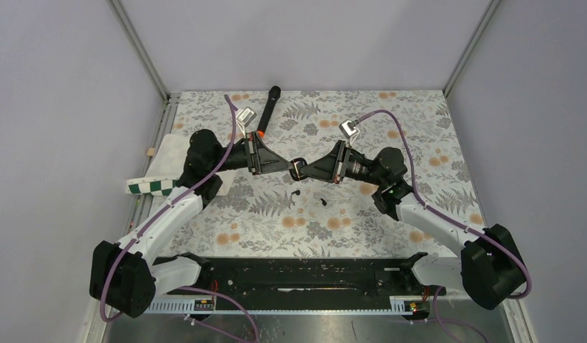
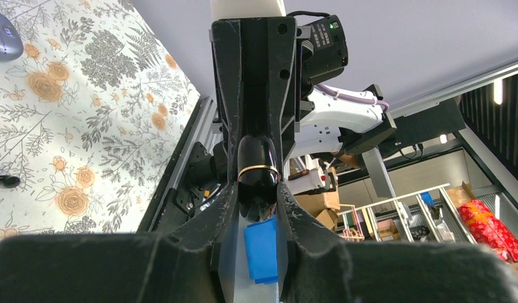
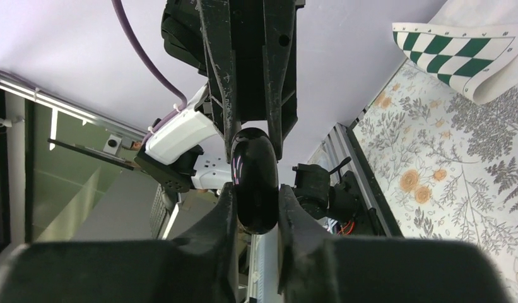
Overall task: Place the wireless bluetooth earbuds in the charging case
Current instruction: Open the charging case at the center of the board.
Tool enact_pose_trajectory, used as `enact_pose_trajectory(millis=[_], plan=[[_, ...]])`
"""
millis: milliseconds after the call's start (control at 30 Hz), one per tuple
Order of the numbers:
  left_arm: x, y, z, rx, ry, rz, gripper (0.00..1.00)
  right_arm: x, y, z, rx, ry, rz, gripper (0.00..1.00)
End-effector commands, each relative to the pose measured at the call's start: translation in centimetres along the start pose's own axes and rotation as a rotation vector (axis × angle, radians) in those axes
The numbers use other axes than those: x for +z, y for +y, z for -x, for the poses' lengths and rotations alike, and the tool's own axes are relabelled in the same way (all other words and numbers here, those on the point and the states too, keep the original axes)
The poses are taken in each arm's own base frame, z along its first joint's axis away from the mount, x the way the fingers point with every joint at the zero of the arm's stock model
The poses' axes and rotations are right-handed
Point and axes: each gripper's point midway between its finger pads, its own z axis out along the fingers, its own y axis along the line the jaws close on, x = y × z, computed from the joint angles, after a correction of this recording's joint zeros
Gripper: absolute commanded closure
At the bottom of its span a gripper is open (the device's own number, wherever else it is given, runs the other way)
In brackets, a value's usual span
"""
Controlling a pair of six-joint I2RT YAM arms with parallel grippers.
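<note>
- Nearest you on the table [image 1: 390, 236] there are two earbuds. The left earbud [image 1: 295, 193] and the right earbud [image 1: 324, 201] are both black and lie loose on the floral cover, near each other but apart. They are too small in the overhead view for you to tell stem from body.
- Just beyond them there is one charging case [image 3: 255, 170], lifted off the table above and slightly behind the earbuds, which lie outside it.
- Two pincers meet on that case from opposite sides. Your left pincer [image 2: 257, 199] is clenched on one end of it, with a finger pressed to each flank.
- Your right pincer [image 3: 256, 203] is clamped on the other end in the same way, so the case bridges the two sets of fingertips.
- In the left wrist view a thin gold-coloured line rings the case. You cannot tell from it whether the lid is ajar, because the fingers cover the rest of the shell.
- One blue object shows in the background beyond the left fingers, off the table, with its lower edge in view.
- Farther left there is one checkered cloth [image 1: 153, 186], partly hidden under the left arm.
- Farthest back, one black microphone [image 1: 269, 108] lies tilted near the rear edge, well apart from the case.
</note>
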Motion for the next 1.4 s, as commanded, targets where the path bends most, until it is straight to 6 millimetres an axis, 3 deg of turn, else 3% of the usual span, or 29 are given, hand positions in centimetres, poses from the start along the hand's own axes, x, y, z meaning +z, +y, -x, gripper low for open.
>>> enact_pose_trajectory(millis=[0, 100, 167, 233, 400, 700, 1100, 1233, 1367], plan=[[-0.3, -1.6, -0.1, 0.073, 0.014, -0.059, 0.99, 0.2, 1.6, 0.6, -0.024, -0.029, 0.067, 0.97], [-0.3, -1.4, -0.1, 0.058, 0.011, -0.046, 0.49, 0.1, 1.6, 1.0, -0.019, -0.061, 0.067, 1.0], [-0.4, -1.0, 0.1, 0.048, -0.014, -0.022, 0.37, -0.1, 1.4, 1.2, -0.022, -0.09, 0.054, 1.0], [-0.5, -0.5, 0.2, 0.036, -0.043, 0.011, 0.35, -0.2, 1.2, 1.4, -0.036, -0.097, 0.031, 1.0], [-0.5, 0.3, 0.4, -0.018, -0.095, 0.035, 0.49, -0.3, 1.4, 1.5, -0.058, -0.099, 0.015, 1.0], [0.2, 0.0, 0.6, -0.036, -0.106, -0.001, 0.46, 0.3, 1.6, 1.2, -0.041, -0.071, 0.047, 1.0], [1.0, -0.3, 0.2, -0.049, -0.089, -0.039, 0.58, 0.5, 1.6, 1.2, -0.035, -0.07, 0.042, 1.0], [1.0, -0.4, 0.2, -0.053, -0.093, -0.046, 0.81, 0.5, 1.5, 1.2, -0.031, -0.072, 0.039, 1.0], [0.9, -0.7, 0.2, -0.049, -0.093, -0.053, 0.96, 0.5, 1.1, 1.1, -0.015, -0.073, 0.032, 1.0]])
